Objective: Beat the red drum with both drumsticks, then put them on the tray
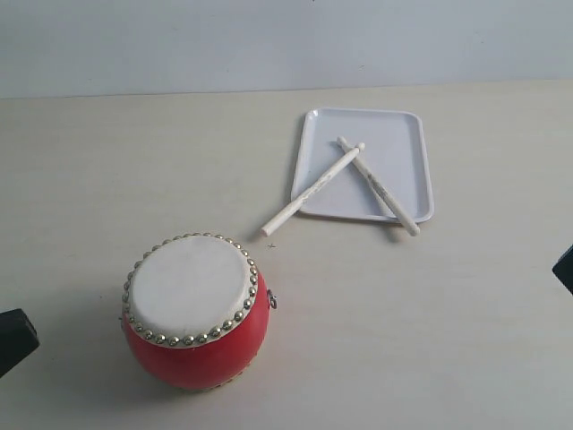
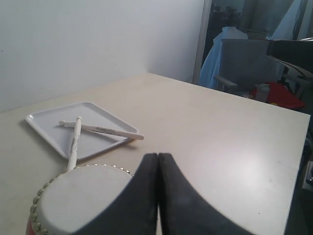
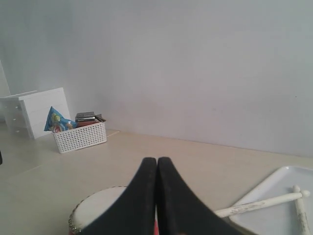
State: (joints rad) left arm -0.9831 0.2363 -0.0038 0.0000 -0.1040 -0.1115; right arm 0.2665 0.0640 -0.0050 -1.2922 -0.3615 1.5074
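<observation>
The red drum (image 1: 195, 309) stands at the front left of the table, skin side up. Behind it and to the right lies the white tray (image 1: 407, 130). Two drumsticks rest crossed on it: one (image 1: 312, 190) sticks out over the tray's near left rim onto the table, the other (image 1: 379, 186) overhangs the near rim. My left gripper (image 2: 158, 155) is shut and empty, beside the drum (image 2: 78, 200). My right gripper (image 3: 157, 159) is shut and empty too, with the drum (image 3: 95, 208) and a stick (image 3: 264, 203) beyond it. Both arms barely show at the exterior view's side edges.
A white mesh basket (image 3: 79, 135) with packets and a white drawer box (image 3: 32, 110) stand far off by the wall. Past the table's far edge in the left wrist view are a chair with blue cloth (image 2: 230, 58) and a red object (image 2: 281, 95).
</observation>
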